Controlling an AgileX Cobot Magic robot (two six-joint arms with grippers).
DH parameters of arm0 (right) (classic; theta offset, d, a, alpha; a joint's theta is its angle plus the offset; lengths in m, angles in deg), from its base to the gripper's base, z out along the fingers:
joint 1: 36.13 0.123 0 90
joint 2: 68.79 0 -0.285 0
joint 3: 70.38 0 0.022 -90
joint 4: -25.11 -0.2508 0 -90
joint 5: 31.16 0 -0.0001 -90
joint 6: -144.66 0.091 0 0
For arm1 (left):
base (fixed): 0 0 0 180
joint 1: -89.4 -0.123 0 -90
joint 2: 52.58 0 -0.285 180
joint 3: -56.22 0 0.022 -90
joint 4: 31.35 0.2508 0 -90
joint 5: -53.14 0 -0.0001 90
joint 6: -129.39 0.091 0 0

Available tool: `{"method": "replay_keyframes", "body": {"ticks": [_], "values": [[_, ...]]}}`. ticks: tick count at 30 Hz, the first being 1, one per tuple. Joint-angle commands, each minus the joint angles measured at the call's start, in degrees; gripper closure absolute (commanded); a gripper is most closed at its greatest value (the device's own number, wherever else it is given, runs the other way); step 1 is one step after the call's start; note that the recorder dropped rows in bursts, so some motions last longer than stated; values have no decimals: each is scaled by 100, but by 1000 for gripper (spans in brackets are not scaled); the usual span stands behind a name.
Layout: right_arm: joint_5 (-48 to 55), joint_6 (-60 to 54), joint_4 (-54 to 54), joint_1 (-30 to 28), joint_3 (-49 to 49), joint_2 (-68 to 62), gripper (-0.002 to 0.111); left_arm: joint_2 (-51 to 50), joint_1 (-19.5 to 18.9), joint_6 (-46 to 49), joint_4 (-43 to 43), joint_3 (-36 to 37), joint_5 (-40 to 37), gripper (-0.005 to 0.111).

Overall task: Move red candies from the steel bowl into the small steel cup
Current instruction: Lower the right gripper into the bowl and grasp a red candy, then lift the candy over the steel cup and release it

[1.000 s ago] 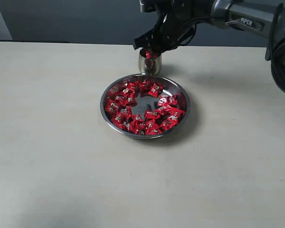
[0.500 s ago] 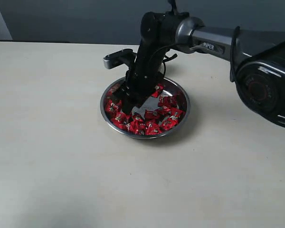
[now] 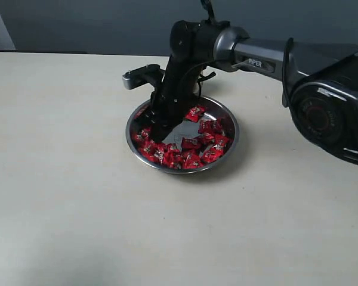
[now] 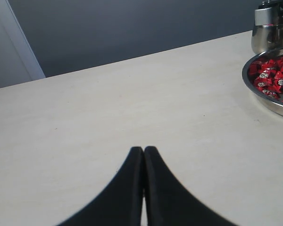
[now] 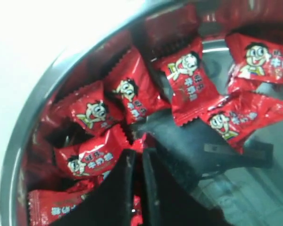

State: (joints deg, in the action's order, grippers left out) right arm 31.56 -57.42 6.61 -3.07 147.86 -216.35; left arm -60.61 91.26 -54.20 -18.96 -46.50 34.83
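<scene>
**Right gripper** point(image 3: 154, 131): set down in the left part of the steel bowl point(image 3: 185, 172). The jaws are drawn almost together among the wrappers; whether one is pinched cannot be told.

**Red candies** point(image 3: 191, 146): heaped in the bowl around its bare middle. They are judged light, crinkly and slippery, with yielding wrappers. Each is best taken singly, across the body.

**Bowl rim:** thin and low, close on the gripper's left. It is likely to skid if nudged.

**Small steel cup** point(image 4: 266, 37): stands just beyond the far rim. Its mouth is narrow.

**Bench** point(image 3: 77, 208): bare to the left and near side.

**Left gripper** point(image 4: 144, 151): pressed together over the bench, well left of the bowl.
</scene>
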Motion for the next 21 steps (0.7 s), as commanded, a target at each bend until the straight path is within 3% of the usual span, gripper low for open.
{"method": "replay_keyframes", "body": {"ticks": [1,13,21], "values": [[-44,-31,9,5,22,24,109,25,2,-31,16,-6,39,106],[-959,-8,573,-130,22,733,109,25,2,-31,16,-6,39,106],[-2466,859,706,-647,22,821,109,25,2,-31,16,-6,39,106]]}}
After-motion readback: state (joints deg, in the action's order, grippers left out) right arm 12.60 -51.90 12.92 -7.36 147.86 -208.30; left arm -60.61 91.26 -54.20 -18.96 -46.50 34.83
